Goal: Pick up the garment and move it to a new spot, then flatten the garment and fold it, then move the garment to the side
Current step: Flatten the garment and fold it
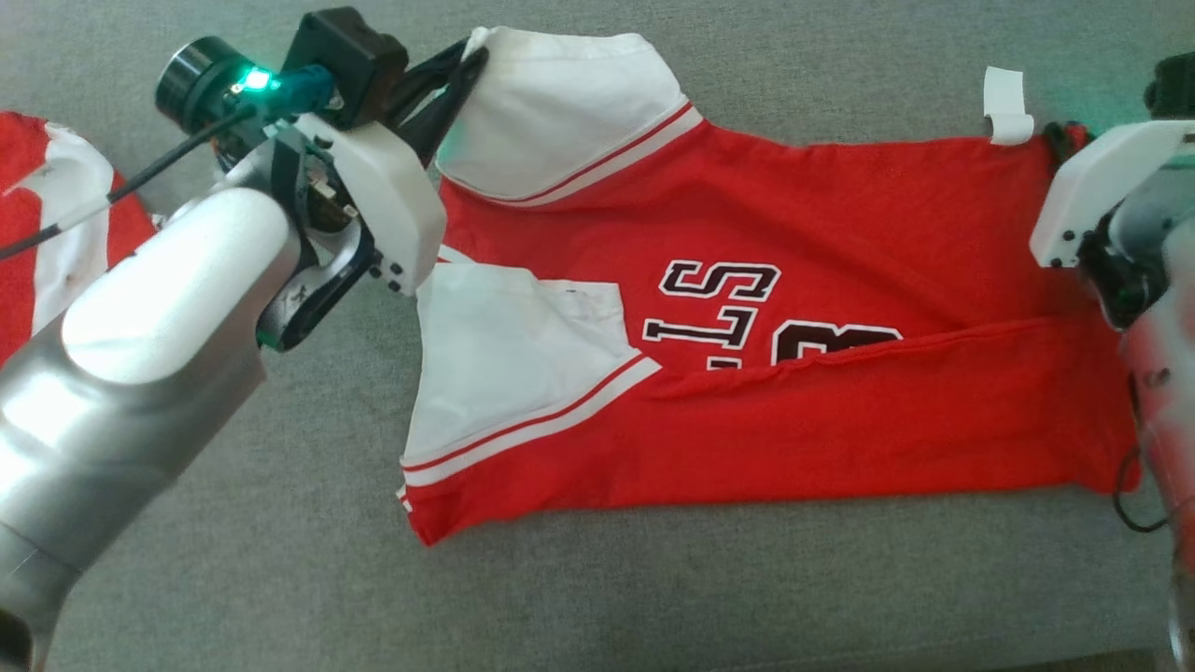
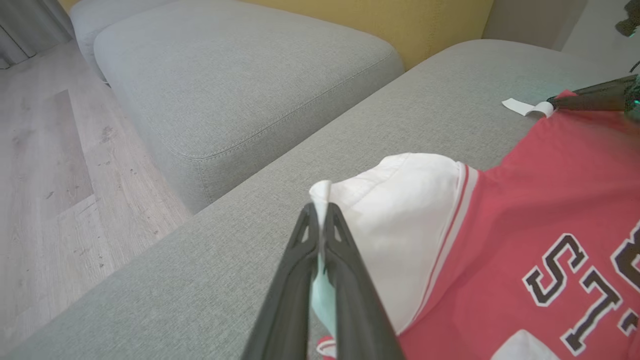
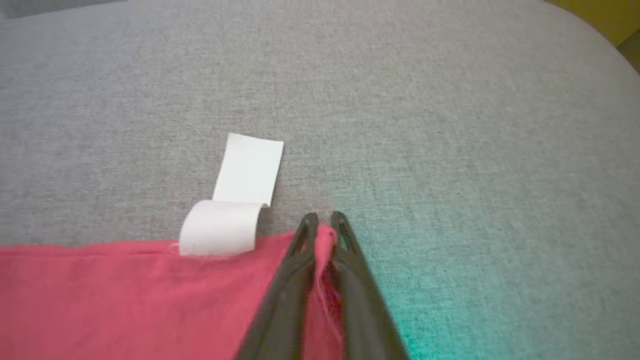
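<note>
Pinching one garment (image 1: 868,224): left claw (image 2: 321,212), right claw (image 3: 324,223).

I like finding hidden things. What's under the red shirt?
The red shirt lies on the grey sofa cushion, which shows around it. A folded-up flap of the shirt covers part of its black lettering. Anything else beneath is hidden.

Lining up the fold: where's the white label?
Head view, upper right: the label sits at the jersey corner on the grey cushion, beside the right gripper.
</note>
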You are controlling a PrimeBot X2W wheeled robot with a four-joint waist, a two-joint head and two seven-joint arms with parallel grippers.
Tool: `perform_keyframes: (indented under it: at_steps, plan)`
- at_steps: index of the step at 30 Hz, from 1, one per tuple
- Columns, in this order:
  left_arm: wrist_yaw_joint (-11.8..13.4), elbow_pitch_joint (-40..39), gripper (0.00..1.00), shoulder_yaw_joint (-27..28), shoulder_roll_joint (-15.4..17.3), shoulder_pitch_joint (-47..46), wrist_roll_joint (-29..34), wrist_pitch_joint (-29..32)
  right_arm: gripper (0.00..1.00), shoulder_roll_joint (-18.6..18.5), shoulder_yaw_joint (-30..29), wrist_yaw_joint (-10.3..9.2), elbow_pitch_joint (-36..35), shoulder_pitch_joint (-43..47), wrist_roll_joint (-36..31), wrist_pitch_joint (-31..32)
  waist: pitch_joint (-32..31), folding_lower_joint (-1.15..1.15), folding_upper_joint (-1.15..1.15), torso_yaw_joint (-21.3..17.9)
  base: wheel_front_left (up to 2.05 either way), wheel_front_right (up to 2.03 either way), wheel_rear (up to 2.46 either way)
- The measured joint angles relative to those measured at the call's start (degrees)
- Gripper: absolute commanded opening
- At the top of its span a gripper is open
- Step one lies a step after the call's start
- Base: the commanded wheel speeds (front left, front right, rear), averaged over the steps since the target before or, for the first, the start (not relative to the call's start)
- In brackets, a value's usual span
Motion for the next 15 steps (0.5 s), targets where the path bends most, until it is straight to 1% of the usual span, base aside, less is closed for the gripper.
perform_keyframes:
  at_steps: [4, 8, 15]
  plan:
    - [0.4, 1.1, 0.0, 0.2, 0.4, 0.0, -0.2, -0.7, 0.0, 0.1, 1.0, 0.0, 0.2, 0.0, 1.3, -2.5, -0.5, 0.0, 0.0, -0.3, 0.0, 0.0, 0.0]
    - [0.8, 3.2, 0.0, 0.8, 0.8, 0.0, -0.2, -2.8, 0.0, 0.1, 2.7, 0.0, -0.7, -0.3, 3.3, -5.5, -1.0, 0.0, 0.0, -0.9, 0.0, 0.0, 0.0]
    - [0.8, 8.9, 0.0, 2.3, 0.9, -1.6, 0.3, -6.2, 0.0, -0.4, 5.8, 0.0, -4.0, -4.4, 8.1, -9.2, -0.4, 0.0, 0.0, -2.0, 0.0, 0.0, 0.0]
